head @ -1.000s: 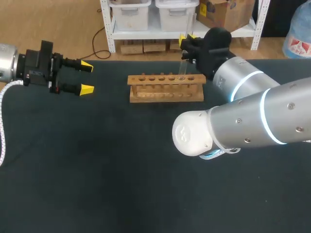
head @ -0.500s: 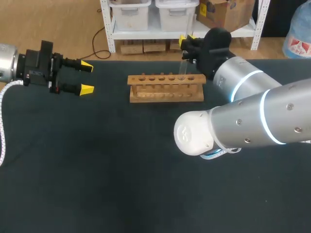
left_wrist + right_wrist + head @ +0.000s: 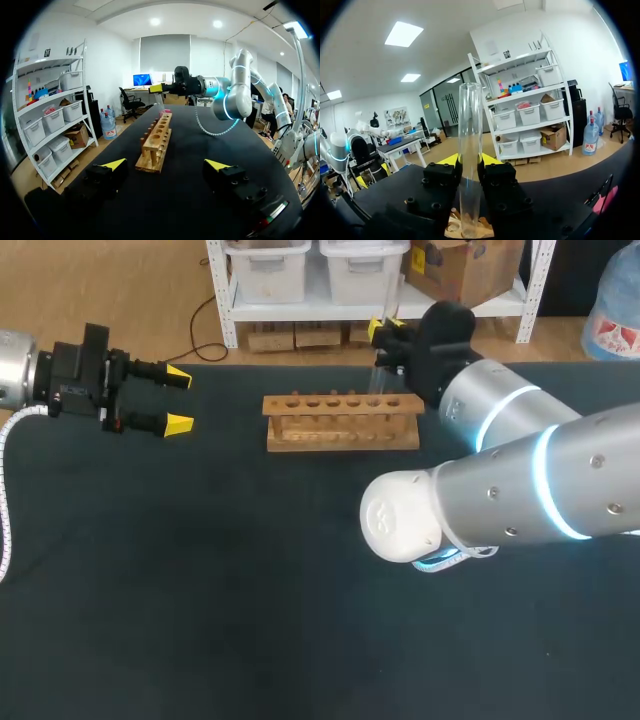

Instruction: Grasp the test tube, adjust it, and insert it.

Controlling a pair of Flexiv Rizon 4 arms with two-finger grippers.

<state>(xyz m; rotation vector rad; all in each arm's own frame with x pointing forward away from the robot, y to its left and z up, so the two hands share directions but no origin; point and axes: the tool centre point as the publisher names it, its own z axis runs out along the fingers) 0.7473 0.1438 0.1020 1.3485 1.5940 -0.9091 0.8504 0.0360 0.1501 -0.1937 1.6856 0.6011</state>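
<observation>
A clear glass test tube stands upright between the fingers of my right gripper, which is shut on it. In the head view that gripper is above the right end of the wooden rack, and the test tube hangs down to a hole near that end. The tube's lower end is just over the rack under the gripper. My left gripper is open and holds nothing, well left of the rack. Its view looks along the rack ahead of its own tips.
The rack's row of holes holds no other tubes. Dark table cloth spreads in front of the rack. My right arm's white elbow hangs over the table in front of the rack's right end.
My right arm has edged very slightly to the right with the tube still in its gripper. The left arm has not moved.
</observation>
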